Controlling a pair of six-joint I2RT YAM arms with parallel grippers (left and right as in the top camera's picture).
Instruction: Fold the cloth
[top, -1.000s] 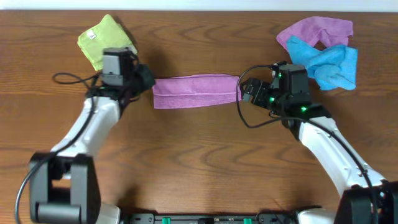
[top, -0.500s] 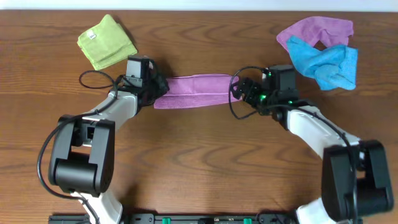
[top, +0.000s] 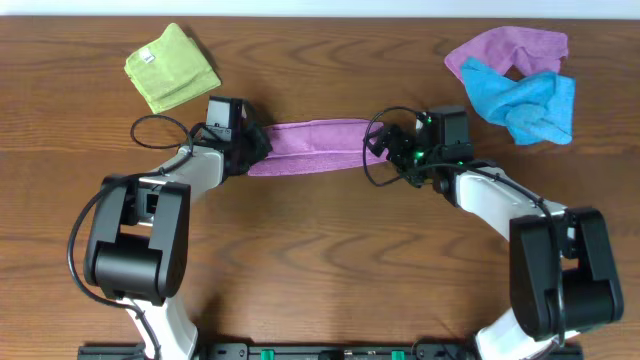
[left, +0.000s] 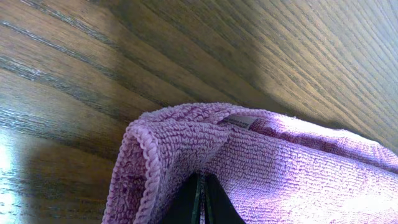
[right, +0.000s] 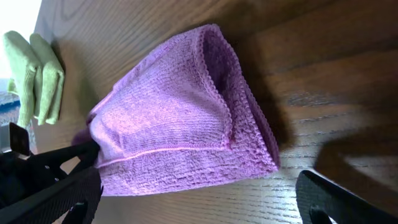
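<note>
1. the cloth (top: 312, 147) lies on the table (top: 320, 270), a little toward 12 o'clock from the middle. it is folded into a long thin strip that runs from 9 o'clock to 3 o'clock.
2. we see the left gripper (top: 254, 148) at the 9 o'clock end of the strip. in the left wrist view its fingers (left: 186, 211) are pressed tight together. that end of the cloth lies under their tips, and they press down on it.
3. a small white tag (left: 240, 120) peeks out of a fold just above the fingertips.
4. we see the right gripper (top: 382, 150) at the 3 o'clock end of the strip. in the right wrist view its fingers (right: 339, 199) are spread wide apart and have nothing in them. the cloth end lies on the wood just in front of them, and we can see its layers.
5. a green cloth (top: 172, 68) sits folded at 10 o'clock, well apart from the strip.
6. a blue cloth (top: 530, 105) lies all crumpled at 2 o'clock. it rests partly on top of a second purple cloth (top: 505, 47), which is crumpled too.
</note>
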